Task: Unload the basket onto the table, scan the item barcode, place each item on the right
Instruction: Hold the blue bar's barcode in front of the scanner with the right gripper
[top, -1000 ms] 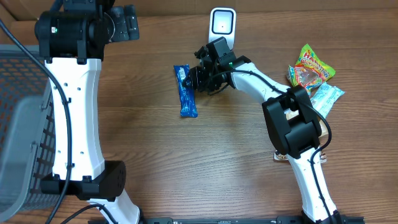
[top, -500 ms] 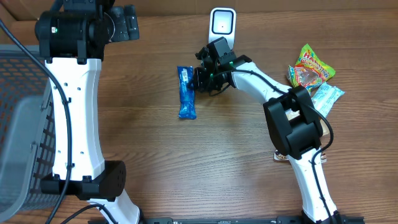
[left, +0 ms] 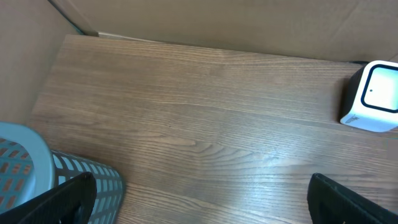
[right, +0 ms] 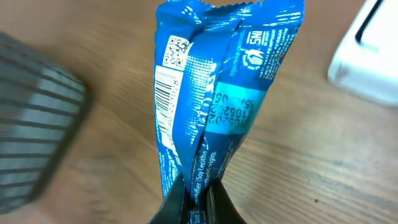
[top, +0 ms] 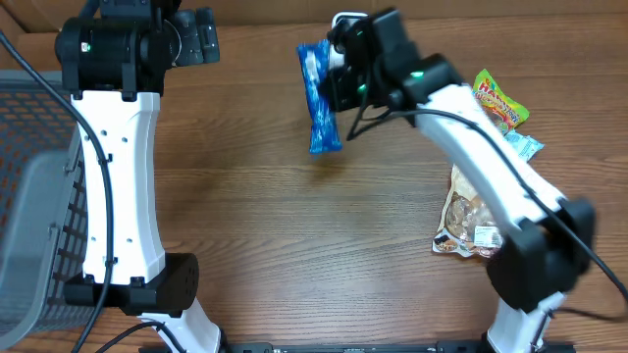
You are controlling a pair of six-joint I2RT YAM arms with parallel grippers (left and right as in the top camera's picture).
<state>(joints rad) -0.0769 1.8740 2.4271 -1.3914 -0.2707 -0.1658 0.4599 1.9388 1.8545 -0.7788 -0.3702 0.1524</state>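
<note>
Clamping the middle of the blue packet (top: 320,96), the right gripper (right: 196,200) holds it beside the scanner (left: 372,98) over bare table (top: 294,245); the left gripper (left: 205,205) has its jaws wide apart.

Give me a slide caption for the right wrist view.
Right hand pinches a blue snack wrapper by its middle, barcode visible, white scanner at upper right.
</note>
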